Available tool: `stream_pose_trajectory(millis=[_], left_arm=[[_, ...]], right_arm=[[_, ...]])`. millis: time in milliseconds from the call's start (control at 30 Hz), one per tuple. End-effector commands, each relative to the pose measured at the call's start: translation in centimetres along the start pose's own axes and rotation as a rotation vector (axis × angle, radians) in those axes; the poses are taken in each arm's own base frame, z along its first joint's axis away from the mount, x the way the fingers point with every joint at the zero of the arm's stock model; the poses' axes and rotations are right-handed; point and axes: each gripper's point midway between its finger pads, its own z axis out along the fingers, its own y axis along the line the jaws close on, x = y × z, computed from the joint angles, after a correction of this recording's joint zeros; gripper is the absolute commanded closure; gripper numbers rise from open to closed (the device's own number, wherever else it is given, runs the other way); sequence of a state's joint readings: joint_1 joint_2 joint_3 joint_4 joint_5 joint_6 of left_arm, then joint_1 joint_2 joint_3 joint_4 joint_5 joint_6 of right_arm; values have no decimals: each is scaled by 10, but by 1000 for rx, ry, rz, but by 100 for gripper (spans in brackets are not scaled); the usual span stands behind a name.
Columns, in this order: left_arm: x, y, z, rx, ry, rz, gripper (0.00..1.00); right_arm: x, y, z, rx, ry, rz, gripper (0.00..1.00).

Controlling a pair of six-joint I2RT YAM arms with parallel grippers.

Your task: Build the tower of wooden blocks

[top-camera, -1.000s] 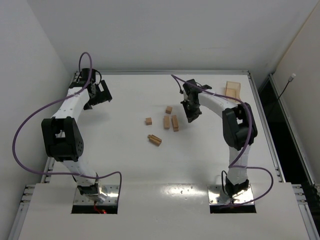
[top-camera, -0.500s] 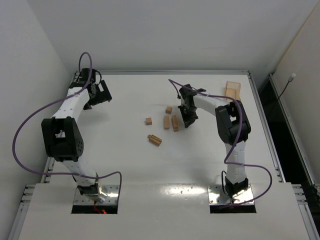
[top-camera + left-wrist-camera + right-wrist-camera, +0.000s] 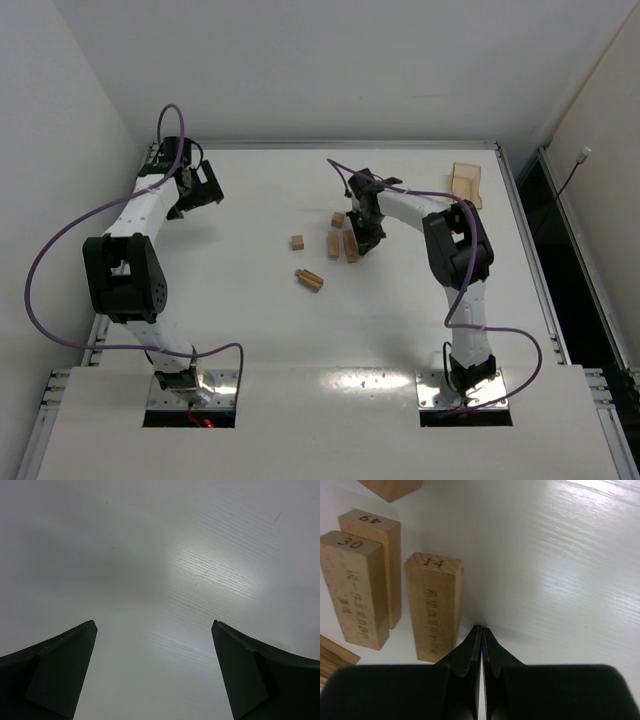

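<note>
Right gripper (image 3: pixel 481 629) is closed, its fingertips pressed together with nothing between them. Its tips point at the table (image 3: pixel 560 570) just to the right of block 14 (image 3: pixel 434 605), at that block's near end. I cannot tell whether the fingers touch the wood.

No tower exists yet. Block 14 lies flat on the table. Block 49 (image 3: pixel 390 575) and block 30 (image 3: pixel 355 590) lie flat just to the left of block 14, parallel to it. In the top view, the small cubes (image 3: pixel 297 242) and a further pair of bars (image 3: pixel 310 280) lie farther to the left of block 14, apart from one another.

Hazards, as I judge them:
- With the jaws closed, no grasp is possible. A sideways move toward block 14 would push it into block 49.
- Opening at this position would drive one finger against the side of block 14 and skew it.
- Further descent would jam the tips on the table.

Left gripper (image 3: pixel 152 625) is spread wide over bare table, far to the left of block 14, and carries nothing.
</note>
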State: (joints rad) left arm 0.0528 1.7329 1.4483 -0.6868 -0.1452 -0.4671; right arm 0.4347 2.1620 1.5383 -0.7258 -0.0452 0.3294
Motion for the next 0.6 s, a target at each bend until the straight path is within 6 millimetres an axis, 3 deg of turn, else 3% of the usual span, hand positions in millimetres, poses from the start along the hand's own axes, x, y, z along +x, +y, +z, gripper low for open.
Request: stream_pose_trajectory(millis=[0, 567], left_arm=[[-4, -4, -2, 15, -21, 9, 0], [-7, -6, 1, 15, -21, 9, 0]], right_arm=[[-20, 13, 0, -32, -51, 12, 100], [-27, 25, 6, -47, -56, 12, 100]])
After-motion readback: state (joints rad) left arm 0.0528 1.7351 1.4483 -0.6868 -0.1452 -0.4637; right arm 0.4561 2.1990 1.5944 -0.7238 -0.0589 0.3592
